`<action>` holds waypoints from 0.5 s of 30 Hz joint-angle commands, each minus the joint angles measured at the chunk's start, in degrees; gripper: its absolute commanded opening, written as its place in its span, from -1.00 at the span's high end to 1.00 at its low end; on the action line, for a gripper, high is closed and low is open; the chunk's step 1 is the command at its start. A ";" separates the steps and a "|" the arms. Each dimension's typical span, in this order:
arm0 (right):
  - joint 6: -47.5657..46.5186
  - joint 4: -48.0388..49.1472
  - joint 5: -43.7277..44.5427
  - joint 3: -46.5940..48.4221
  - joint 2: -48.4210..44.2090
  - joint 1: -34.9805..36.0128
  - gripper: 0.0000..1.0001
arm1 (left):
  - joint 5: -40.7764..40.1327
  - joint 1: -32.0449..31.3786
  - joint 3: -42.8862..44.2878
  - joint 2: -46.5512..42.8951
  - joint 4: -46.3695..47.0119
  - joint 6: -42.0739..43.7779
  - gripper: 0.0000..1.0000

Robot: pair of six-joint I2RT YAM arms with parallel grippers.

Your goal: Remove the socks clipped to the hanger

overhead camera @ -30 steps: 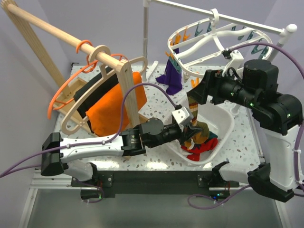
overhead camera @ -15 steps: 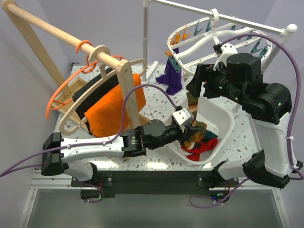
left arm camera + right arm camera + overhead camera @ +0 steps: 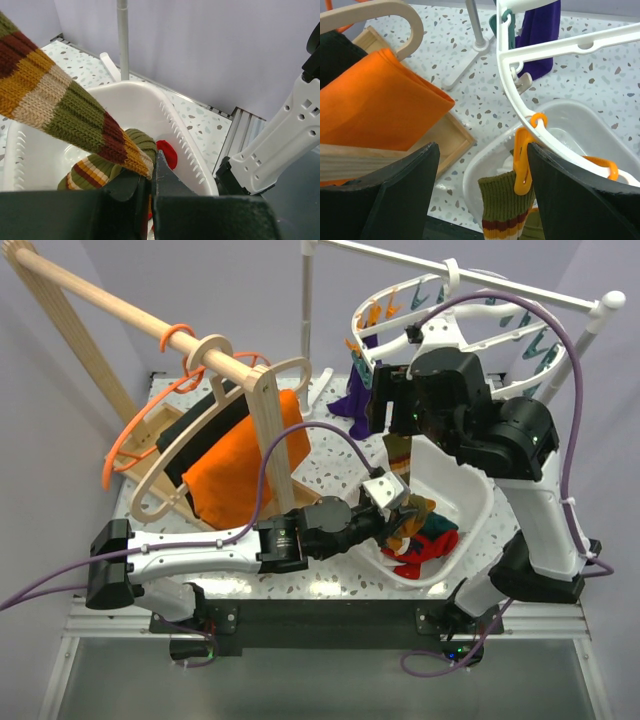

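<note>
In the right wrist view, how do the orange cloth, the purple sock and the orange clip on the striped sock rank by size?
1. orange cloth, largest, though cut off by the frame edge.
2. purple sock, farther from the camera, so possibly shrunk.
3. orange clip, clearly smallest.

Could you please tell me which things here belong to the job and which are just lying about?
Job: white plastic oval hanger; orange clip; striped knitted sock in left pincer; purple sock; white plastic basket; right pincer.
Lying about: wooden coat hanger; draped orange cloth; thin orange hanger.
</note>
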 commanded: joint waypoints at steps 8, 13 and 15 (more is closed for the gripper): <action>3.21 -12.95 9.79 -0.25 -1.52 2.65 -0.47 | -6.88 -1.33 2.10 -0.06 -1.64 2.98 1.00; 3.21 -11.81 8.74 -4.62 -4.59 2.74 -0.47 | -8.99 -1.41 1.48 -0.50 -1.81 3.86 1.00; 3.56 -11.63 8.47 -5.95 -4.77 2.65 -0.47 | -10.49 -1.41 1.92 -0.07 -2.51 4.21 1.00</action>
